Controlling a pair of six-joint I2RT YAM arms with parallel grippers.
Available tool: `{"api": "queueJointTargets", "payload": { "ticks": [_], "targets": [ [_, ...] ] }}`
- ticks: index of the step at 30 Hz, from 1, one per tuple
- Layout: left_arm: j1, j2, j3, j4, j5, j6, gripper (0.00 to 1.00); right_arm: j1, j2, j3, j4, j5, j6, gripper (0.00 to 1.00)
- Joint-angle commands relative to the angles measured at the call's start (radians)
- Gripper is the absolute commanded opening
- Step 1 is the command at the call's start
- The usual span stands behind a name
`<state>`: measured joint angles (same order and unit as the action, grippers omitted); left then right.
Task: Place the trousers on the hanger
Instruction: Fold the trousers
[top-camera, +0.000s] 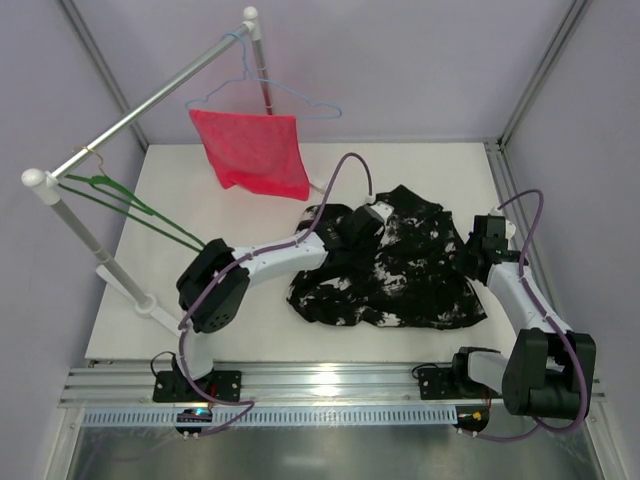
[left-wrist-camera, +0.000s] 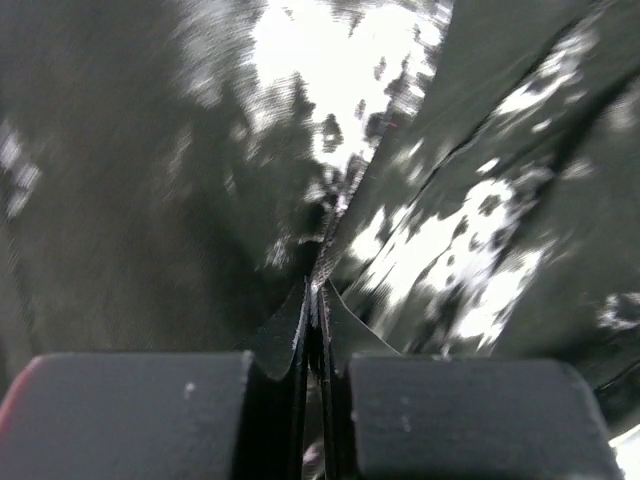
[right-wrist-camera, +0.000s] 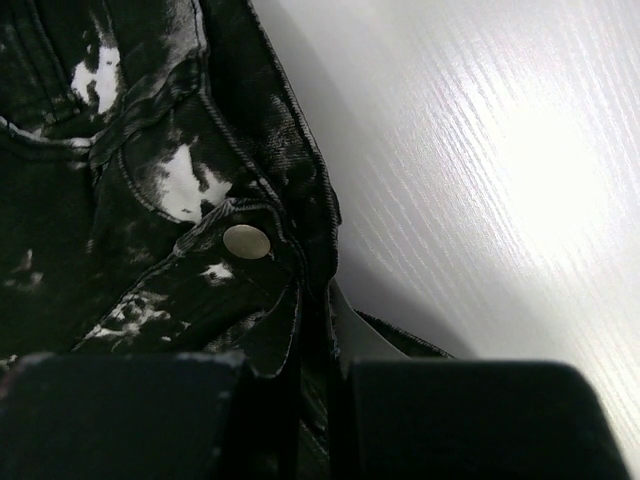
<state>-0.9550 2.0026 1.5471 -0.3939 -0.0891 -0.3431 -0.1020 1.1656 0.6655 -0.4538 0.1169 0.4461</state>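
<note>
1. White tabletop (top-camera: 250, 330) w/ pale walls round it; both arm bases bolted to alu rail (top-camera: 330, 385) at near edge.
2. Trousers (top-camera: 400, 275) lie rumpled on the table, centre-right, betw. the two arms. Black denim-like fabric w/ white splotches. Top view shows no part lifted clear of the surface.
3. Right gripper (top-camera: 487, 238) (right-wrist-camera: 320, 335) sits at trousers' right edge. Jaws pinched narrow on the waistband, just beside metal snap button (right-wrist-camera: 246, 241); bare table right next to that edge.
4. Left gripper (top-camera: 362, 225) (left-wrist-camera: 318, 300) is on the upper-left part of trousers. Jaws closed tight on a thin fold; wrist view is blurry, but the fold plainly runs into the gap.
5. Green hanger (top-camera: 140, 205) hangs from rack bar (top-camera: 150, 100) at far left, near the white post. Well apart from trousers, nothing on it.
6. Farthest back: red mesh cloth (top-camera: 255, 150) draped on pale blue wire hanger (top-camera: 290, 100), hooked at the bar's far end. Not part of this job.
7. Progress, my read: early stage.
   - Done: both grips set on the garment, approx. one each side.
   - Left: lift, carry across to the left, drape over the green hanger's bottom bar, let go.
   - Hanger is unsupported on its hook, so it'll prob. swing when fabric touches it.
</note>
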Motion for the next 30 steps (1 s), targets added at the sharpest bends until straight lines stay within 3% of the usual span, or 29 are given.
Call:
{"api": "queueJointTargets", "payload": {
  "ticks": [1,4,7,12,18,30],
  "targets": [
    [0.001,-0.195,-0.122,0.099,-0.165,-0.075,0.00,-0.002,0.011,0.023,0.009,0.078,0.005,0.04],
    [0.045,-0.283,-0.163,0.024,-0.236,-0.158,0.00,-0.036,0.039,0.052,-0.029,0.142,-0.003,0.04],
    [0.105,-0.372,-0.194,-0.176,-0.305,-0.242,0.00,-0.093,0.049,0.078,-0.055,0.161,-0.001,0.04],
    [0.166,-0.464,-0.306,-0.311,-0.388,-0.332,0.00,-0.157,0.049,0.089,-0.075,0.185,0.025,0.04],
    [0.200,-0.593,-0.482,-0.353,-0.382,-0.437,0.00,-0.177,0.063,0.158,-0.140,0.277,0.055,0.04],
    [0.202,-0.699,-0.636,-0.487,-0.448,-0.534,0.01,-0.217,0.138,0.290,-0.204,0.359,0.075,0.04]
  ]
}}
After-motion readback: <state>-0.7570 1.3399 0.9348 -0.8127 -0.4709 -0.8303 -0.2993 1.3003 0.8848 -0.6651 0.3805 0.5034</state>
